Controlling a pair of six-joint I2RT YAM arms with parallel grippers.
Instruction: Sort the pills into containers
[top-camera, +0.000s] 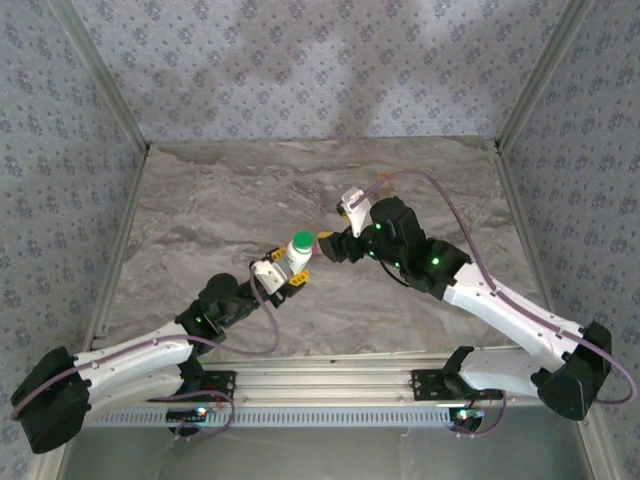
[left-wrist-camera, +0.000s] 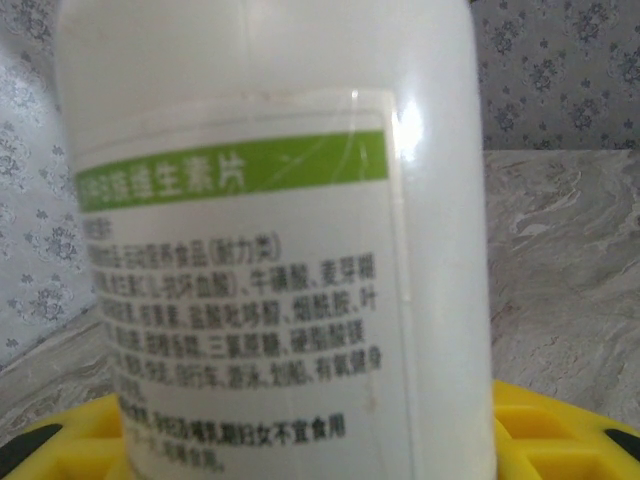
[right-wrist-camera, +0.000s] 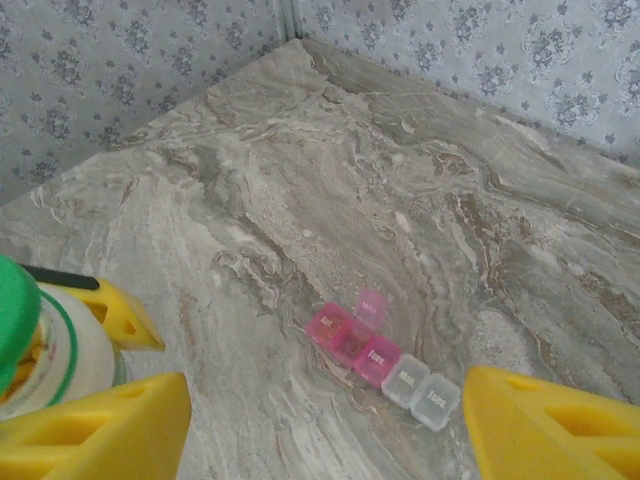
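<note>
My left gripper (top-camera: 285, 272) is shut on a white bottle (top-camera: 297, 252) with a green cap (top-camera: 301, 241) and holds it upright above the table. Its printed label (left-wrist-camera: 240, 300) fills the left wrist view between the yellow fingers (left-wrist-camera: 545, 430). My right gripper (top-camera: 328, 243) hovers just right of the cap, open and empty (right-wrist-camera: 330, 420). The cap (right-wrist-camera: 12, 320) sits left of its left finger, with something yellowish under it. The pink-and-clear pill case (right-wrist-camera: 385, 360) lies on the table with one pink lid (right-wrist-camera: 372, 305) raised. Pills are too small to tell.
The marble tabletop (top-camera: 230, 200) is bounded by patterned walls on three sides, with metal posts at the back corners (top-camera: 147, 148). The wall corner (right-wrist-camera: 290, 25) is beyond the pill case. A metal rail (top-camera: 330, 385) runs along the near edge by the arm bases.
</note>
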